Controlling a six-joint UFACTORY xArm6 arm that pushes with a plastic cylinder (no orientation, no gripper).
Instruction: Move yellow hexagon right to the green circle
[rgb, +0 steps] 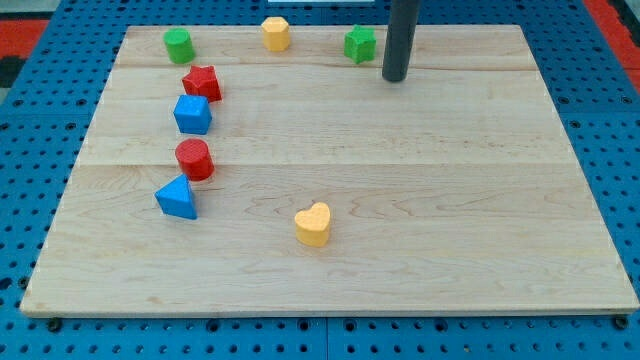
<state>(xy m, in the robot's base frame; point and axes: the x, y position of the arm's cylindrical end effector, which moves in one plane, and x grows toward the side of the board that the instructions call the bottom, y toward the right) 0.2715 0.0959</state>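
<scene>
The yellow hexagon (276, 33) stands near the top edge of the wooden board (420, 180), left of centre. The green circle (178, 44) stands at the board's top left, well to the left of the hexagon. My tip (396, 78) is the lower end of the dark rod, near the top of the board, to the right of the hexagon and just right of a green star-shaped block (360, 44). The tip touches no block.
A red star (202, 82), a blue block (192, 114), a red cylinder (194, 159) and a blue triangle (177, 198) form a column down the left side. A yellow heart (313, 224) lies lower centre. Blue pegboard surrounds the board.
</scene>
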